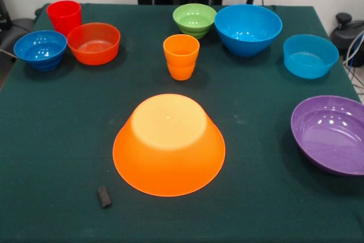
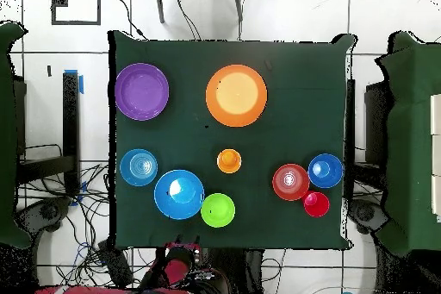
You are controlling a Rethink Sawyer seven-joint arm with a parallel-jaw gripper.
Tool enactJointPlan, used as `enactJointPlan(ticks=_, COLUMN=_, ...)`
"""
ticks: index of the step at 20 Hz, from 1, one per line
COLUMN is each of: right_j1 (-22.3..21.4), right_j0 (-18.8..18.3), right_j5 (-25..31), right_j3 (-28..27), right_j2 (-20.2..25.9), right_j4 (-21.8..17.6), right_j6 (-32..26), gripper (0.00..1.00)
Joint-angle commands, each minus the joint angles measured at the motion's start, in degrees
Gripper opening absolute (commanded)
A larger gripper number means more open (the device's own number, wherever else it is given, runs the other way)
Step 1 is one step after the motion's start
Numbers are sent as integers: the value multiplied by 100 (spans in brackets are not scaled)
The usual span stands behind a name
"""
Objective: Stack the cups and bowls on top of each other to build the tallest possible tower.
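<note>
The large yellow-orange bowl [image 1: 169,146] [image 2: 236,95] lies upside down mid-table. The orange cup [image 1: 181,56] [image 2: 229,160] stands upright behind it. The red cup [image 1: 64,17] [image 2: 316,203], orange-red bowl [image 1: 94,43] [image 2: 291,181] and dark-blue bowl [image 1: 40,50] [image 2: 326,170] cluster together. The green bowl [image 1: 194,20] [image 2: 218,210], big blue bowl [image 1: 247,29] [image 2: 179,194], light-blue bowl [image 1: 310,56] [image 2: 139,167] and one purple bowl [image 1: 333,135] [image 2: 141,91] stand apart, open side up. Nothing is stacked. The gripper [image 2: 181,254] is drawn back past the table's edge at the robot's side, over no object.
A small dark block [image 1: 104,196] lies on the green cloth [image 1: 51,140] near the upturned bowl, at the side away from the robot. Cables and draped furniture surround the table in the overhead view.
</note>
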Motion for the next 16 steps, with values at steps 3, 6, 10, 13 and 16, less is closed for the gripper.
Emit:
enactJointPlan(ticks=3, right_j1=773, right_j0=4, right_j5=-557, right_j3=-836, right_j2=227, right_j4=270, right_j6=1052, gripper=100)
enactJointPlan(ticks=6, right_j1=1267, right_j0=53, right_j5=-910, right_j3=-1196, right_j2=156, right_j4=341, right_j6=1045, gripper=100)
enactJointPlan(ticks=10, right_j1=1263, right_j0=-118, right_j5=-812, right_j3=-1145, right_j2=241, right_j4=250, right_j6=1140, gripper=100)
enactJointPlan(ticks=13, right_j1=1251, right_j0=-61, right_j5=-1042, right_j3=-1144, right_j2=225, right_j4=237, right_j6=1140, gripper=100)
enactJointPlan(ticks=16, right_j1=1291, right_j0=-217, right_j5=-1087, right_j3=-1180, right_j2=220, right_j4=76, right_j6=1109, gripper=100)
